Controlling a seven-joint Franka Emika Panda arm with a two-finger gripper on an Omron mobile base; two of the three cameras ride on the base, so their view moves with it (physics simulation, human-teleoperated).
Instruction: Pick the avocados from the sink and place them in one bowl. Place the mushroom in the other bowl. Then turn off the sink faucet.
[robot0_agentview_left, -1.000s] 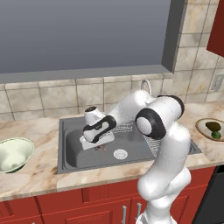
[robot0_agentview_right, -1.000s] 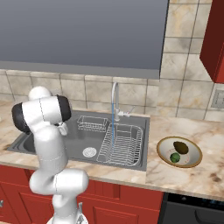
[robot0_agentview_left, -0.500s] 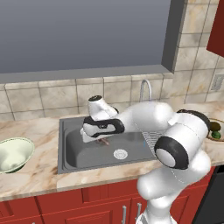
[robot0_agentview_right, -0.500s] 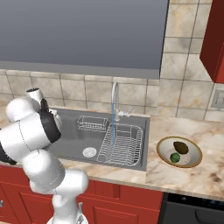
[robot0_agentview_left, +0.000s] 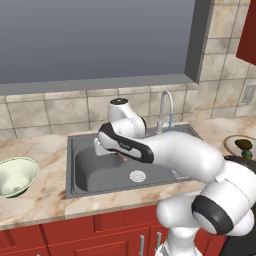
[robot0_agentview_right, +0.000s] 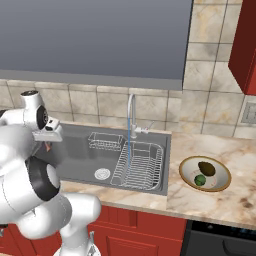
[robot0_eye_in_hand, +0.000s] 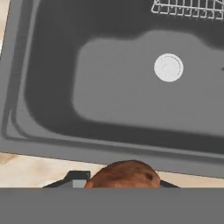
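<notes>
Over sink (robot0_eye_in_hand: 52, 87), mushroom (robot0_eye_in_hand: 124, 176) between claw (robot0_eye_in_hand: 116, 180) tips

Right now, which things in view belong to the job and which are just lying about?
Job:
- mushroom, held in the shut gripper
- pale green bowl, left of the sink
- tan bowl with both avocados in it
- faucet, water running

Lying about:
- wire racks in the sink
- wall outlet

No writing, label or number can be read anywhere here. The surfaces all look unlabelled.
</notes>
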